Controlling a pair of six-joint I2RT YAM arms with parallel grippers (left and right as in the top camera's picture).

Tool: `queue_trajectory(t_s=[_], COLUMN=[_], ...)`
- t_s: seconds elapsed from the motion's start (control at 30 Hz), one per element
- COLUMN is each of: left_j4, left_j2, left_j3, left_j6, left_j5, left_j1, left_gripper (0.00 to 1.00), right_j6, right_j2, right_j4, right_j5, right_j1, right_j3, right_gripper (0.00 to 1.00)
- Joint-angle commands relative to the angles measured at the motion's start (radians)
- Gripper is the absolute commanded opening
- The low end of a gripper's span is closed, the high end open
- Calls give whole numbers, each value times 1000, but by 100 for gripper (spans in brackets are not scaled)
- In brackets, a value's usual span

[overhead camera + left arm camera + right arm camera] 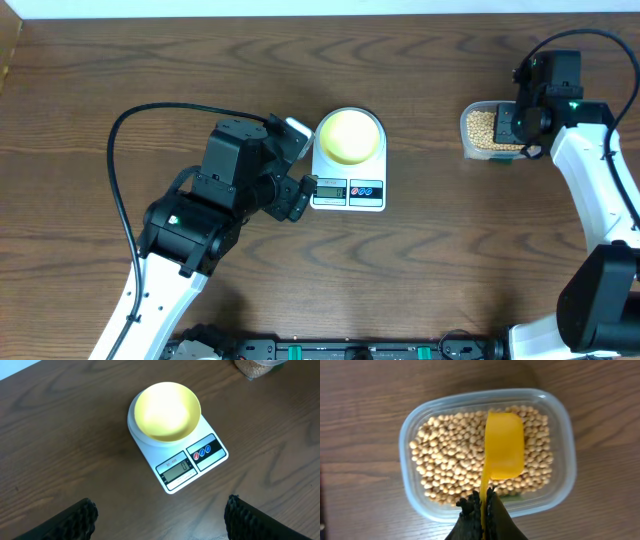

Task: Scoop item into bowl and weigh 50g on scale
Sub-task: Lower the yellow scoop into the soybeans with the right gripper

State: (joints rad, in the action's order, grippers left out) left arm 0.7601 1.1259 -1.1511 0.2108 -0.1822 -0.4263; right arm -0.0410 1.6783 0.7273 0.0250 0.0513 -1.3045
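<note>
Scooping stage: right pincer (482, 505), clamped on the scoop (504, 445), hovers over beans (450, 455) in a tub (560, 425) well apart from the scale (192, 467) bearing the empty bowl (167, 410); left pincer (160, 522) gapes; next, probably dip and lift.

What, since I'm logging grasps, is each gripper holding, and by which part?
Right gripper holds the yellow scoop by its handle; left gripper holds nothing.

One bowl (349, 135), scale (372, 196), tub (566, 460), scoop (504, 445); many beans (447, 455)
</note>
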Motion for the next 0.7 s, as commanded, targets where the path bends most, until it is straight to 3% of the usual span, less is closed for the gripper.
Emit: queue_trajectory(t_s=[0.0,0.43,0.67], left_j4=[2,2,2], left_j2=[4,4,4], left_j3=[-1,-1,-1], left_j6=[10,10,10], left_j5=[-12,-12,-12], left_j1=[5,5,5], left_gripper=[83,83,83], right_j6=[-14,-26,-25], right_j2=[-2,-2,-2], right_j4=[14,28,28], right_j5=[-96,-206,-348], right_j1=[-2,32,120], right_j3=[19,24,24], right_gripper=[1,1,1])
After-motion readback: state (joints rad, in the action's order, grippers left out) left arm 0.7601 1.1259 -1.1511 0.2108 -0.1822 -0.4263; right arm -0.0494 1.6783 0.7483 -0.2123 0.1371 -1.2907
